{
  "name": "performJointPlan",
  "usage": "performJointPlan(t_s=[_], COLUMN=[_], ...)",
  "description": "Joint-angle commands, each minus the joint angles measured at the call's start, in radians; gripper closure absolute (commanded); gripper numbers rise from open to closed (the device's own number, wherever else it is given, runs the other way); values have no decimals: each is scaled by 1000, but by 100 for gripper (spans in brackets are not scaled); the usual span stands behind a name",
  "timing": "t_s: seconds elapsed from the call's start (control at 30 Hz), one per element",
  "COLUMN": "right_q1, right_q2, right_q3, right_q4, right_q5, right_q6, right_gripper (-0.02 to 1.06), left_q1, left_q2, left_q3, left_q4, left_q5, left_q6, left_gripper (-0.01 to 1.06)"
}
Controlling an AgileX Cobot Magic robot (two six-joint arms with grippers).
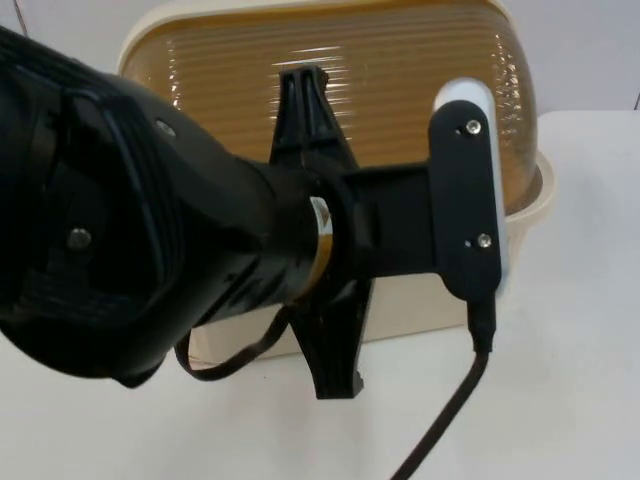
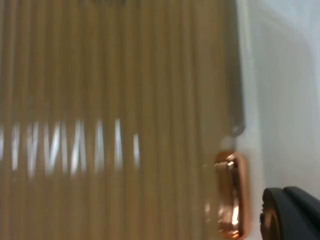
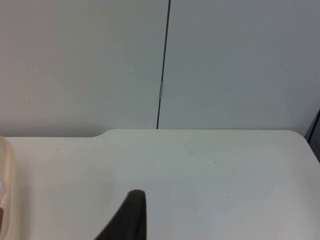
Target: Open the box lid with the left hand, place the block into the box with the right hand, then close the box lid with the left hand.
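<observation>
You are not seeing any text, label, brand, number or sign that can be read anywhere in these pictures. Nothing readable is showing on the ribbed, amber, see-through domed lid (image 1: 350,90) of the cream plastic box (image 1: 430,300), and the bright streaks across it in the left wrist view are only light glinting off the ribs. Nothing is printed on the copper-coloured shiny latch (image 2: 231,195) at the lid's edge, on the white worktop (image 3: 200,170), or on the grey partition wall (image 3: 240,60). The black arm casing with its white plate (image 1: 465,190) is showing only screw heads, no lettering.
</observation>
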Motion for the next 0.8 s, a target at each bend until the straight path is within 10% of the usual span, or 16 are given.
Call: performJointPlan(t_s=[0.0,0.77], right_q1=[-1,-1], right_q2=[-4,-4], right_q3=[-8,-8], right_q4=[-3,-5], right_q5=[-8,-3], right_q6=[-7,-5], right_gripper=[0,0], left_q1=[2,6], left_q2=[3,72], left_q3=[1,-59], left_q4=[-11,-36], left_q5=[-39,-16], left_q6=[18,30], left_gripper=[105,105])
